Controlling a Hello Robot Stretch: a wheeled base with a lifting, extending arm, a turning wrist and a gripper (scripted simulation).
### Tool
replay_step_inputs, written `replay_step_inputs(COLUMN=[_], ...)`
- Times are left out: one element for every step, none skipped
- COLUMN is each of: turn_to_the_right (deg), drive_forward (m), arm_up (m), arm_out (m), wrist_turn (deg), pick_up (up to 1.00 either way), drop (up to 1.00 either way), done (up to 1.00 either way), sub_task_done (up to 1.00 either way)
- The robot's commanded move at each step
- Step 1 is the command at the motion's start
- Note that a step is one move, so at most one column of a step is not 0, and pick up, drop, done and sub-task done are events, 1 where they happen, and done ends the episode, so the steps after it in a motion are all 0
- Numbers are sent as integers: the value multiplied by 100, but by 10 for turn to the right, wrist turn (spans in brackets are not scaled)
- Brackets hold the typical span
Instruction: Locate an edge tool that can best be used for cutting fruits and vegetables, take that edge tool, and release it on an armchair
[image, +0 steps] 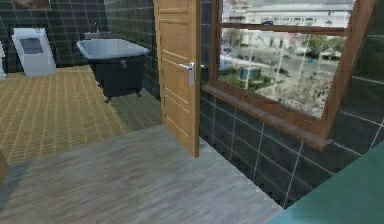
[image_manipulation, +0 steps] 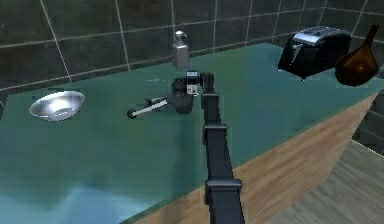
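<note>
- Step in hand, as a judgement: taking the edge tool, with the locating apparently done and the release on an armchair not yet begun.
- In the arm side view: arm (image_manipulation: 215, 140) stretched out across the teal counter (image_manipulation: 90, 170), gripper (image_manipulation: 160, 104) at its far end.
- Gripper fingers (image_manipulation: 141, 111): slim, dark and silver, reaching left from the wrist over the counter (no knife to be made out).
- Cannot tell how the jaws stand, whether anything is held, or where the knife is.
- Next move, as a guess: securing the knife, lifting it clear of the counter, drawing the arm in, then driving off in search of an armchair. Calls for a straight lift, to avoid sweeping into the bottle just beyond.
- Also in the arm side view: metal bowl (image_manipulation: 57, 104) well to the left of the gripper, pale bottle (image_manipulation: 181, 48) against the dark tiled wall, toaster (image_manipulation: 312, 50) and brown vase (image_manipulation: 362, 58) far right.
- From the forward view: wooden door (image: 178, 70) ajar, dark bathtub (image: 113, 60) and white fixture (image: 33, 50) beyond it, window (image: 285, 50) on the right, grey floor ahead. Useful for picking a way out.
</note>
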Motion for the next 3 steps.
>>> replay_step_inputs(turn_to_the_right=[0,0,0], drive_forward=[0,0,0], arm_up=[0,10,4], arm_out=[0,0,0], wrist_turn=[0,0,0], pick_up=[100,0,0], drop=[0,0,0], done=[0,0,0], sub_task_done=[0,0,0])
